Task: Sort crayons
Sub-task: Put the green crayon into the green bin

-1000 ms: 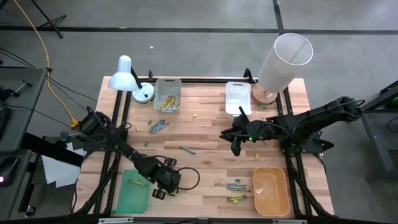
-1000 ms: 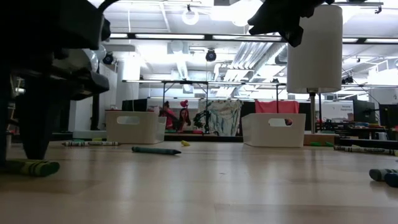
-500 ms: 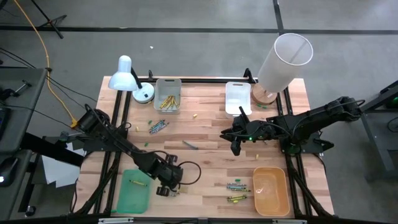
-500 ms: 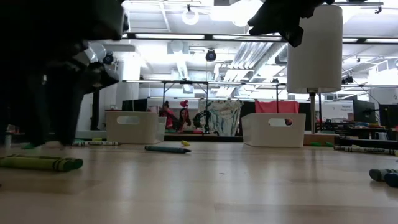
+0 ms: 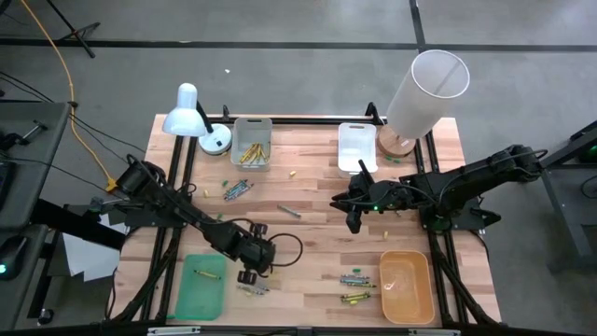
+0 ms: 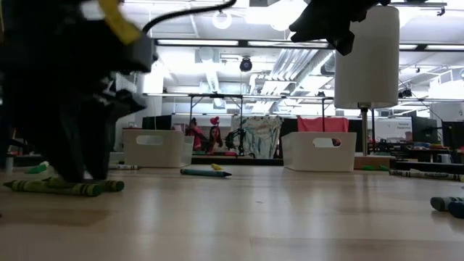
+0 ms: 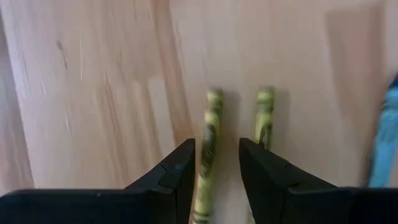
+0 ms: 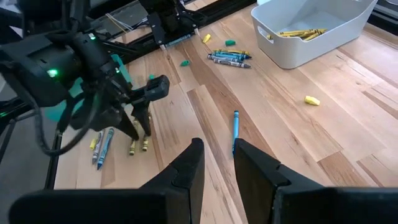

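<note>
The left gripper (image 7: pixel 216 165) is low over the pale wooden tabletop (image 5: pixel 308 191) near its front edge, fingers slightly parted around the near end of 1 of 2 yellow-green crayons (image 7: pixel 208 140) lying side by side, not clamped. The right gripper (image 5: pixel 354 221) waits mid-table, fingers narrowly apart, empty.

Left arm (image 5: pixel 177 217): black jointed links, loose black cable looped beside the wrist, yellow marking on the housing seen from the low view. Left gripper (image 7: pixel 216 163): two matte black angular fingers with chamfered inner edges. Right arm (image 5: pixel 457 185): black links, small green indicator light just behind the fingers. Right gripper (image 8: pixel 216 163): same black wedge-shaped fingers.
</note>
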Motion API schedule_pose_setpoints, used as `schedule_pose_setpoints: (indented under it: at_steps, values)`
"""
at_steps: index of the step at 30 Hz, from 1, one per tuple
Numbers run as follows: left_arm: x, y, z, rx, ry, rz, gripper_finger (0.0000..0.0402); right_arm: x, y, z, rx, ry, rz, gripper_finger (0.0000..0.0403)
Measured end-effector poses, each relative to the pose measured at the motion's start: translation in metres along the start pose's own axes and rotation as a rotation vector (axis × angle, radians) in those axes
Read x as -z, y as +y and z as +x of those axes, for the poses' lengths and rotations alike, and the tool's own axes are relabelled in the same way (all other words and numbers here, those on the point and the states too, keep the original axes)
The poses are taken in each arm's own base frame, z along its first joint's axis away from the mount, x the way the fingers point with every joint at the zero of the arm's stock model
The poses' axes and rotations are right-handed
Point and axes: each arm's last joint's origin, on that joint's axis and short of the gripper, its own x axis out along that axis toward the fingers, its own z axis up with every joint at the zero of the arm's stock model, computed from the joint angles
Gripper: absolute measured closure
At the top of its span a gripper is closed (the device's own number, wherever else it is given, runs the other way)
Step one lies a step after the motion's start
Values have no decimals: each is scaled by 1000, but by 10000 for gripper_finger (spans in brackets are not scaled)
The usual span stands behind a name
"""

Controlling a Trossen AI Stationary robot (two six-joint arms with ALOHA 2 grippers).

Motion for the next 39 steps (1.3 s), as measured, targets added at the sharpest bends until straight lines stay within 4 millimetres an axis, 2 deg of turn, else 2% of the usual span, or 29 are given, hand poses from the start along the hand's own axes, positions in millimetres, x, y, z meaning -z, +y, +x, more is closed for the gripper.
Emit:
schedule_pose_setpoints:
  at_steps: [9, 11, 16, 22, 25, 27, 33, 36, 39]
  values:
    - [10, 13, 11, 47, -1, -40, 295, 0, -1, 0, 14, -5, -1, 323]
    - [10, 17, 12, 51, 6, -61, 313, 0, 0, 0, 13, -5, 2, 323]
    - [9, 27, 13, 77, 34, -85, 391, 0, -1, 0, 13, -6, 26, 323]
    - [7, 37, 4, 97, 14, -98, 398, 0, 0, 0, 12, -6, 32, 323]
    - [4, 47, -16, 59, -44, -111, 400, 0, -1, 0, 16, -8, 34, 323]
    - [-3, 55, -40, 45, -146, -137, 400, 0, -1, 0, 27, -16, 35, 323]
    - [-4, 76, -110, -54, -441, -281, 401, -1, -2, 0, 57, -36, 35, 323]
    - [1, 78, -139, -88, -565, -366, 401, -1, -2, 0, 57, -37, 35, 323]
    - [7, 72, -160, -82, -659, -404, 401, -1, -2, 0, 57, -37, 35, 323]
